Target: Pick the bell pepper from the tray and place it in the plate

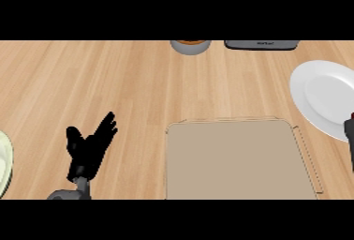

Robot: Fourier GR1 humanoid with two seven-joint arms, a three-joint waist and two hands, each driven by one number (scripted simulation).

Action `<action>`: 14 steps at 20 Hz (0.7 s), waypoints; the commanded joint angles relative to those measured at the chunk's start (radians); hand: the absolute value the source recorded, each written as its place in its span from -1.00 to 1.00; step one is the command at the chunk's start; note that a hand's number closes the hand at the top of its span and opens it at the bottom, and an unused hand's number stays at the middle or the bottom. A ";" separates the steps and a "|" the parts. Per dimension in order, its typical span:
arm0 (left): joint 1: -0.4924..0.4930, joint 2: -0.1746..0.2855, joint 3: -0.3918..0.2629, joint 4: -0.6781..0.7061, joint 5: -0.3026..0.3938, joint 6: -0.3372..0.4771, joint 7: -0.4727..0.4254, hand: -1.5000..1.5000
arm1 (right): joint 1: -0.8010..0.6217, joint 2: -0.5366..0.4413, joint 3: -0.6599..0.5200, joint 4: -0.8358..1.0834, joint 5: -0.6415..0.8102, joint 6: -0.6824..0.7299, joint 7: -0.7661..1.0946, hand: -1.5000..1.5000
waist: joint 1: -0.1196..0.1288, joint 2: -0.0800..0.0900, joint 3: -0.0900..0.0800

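The tan tray [235, 159] lies at the lower middle of the counter, and I see no bell pepper on it. The white plate [325, 96] sits at the right edge, partly cut off by the view. Only a dark sliver of my right hand [349, 138] shows at the right edge, over the plate's near rim. A tiny reddish spot [352, 115] sits at its top; I cannot tell what it is. My left hand [88, 147] rests open at the lower left, fingers up, well clear of the tray.
A grey cup [190, 46] with something orange inside stands at the back middle. Next to it on the right is a dark flat appliance [261, 44]. A pale green dish [3, 161] pokes in at the left edge.
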 commanded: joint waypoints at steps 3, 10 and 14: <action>0.024 -0.023 -0.007 0.011 -0.008 0.019 -0.012 0.00 | 0.011 0.057 0.053 -0.094 -0.230 -0.198 -0.121 -1.00 | -0.017 -0.008 -0.002; 0.027 0.011 0.036 0.003 0.005 0.014 -0.011 0.00 | 0.194 0.237 0.348 -0.449 -0.601 -0.080 -0.236 -1.00 | -0.048 -0.022 -0.005; 0.055 0.017 0.023 -0.054 0.010 -0.001 0.014 0.00 | 0.338 0.292 0.499 -0.628 -0.759 -0.024 -0.273 -1.00 | -0.038 -0.018 -0.007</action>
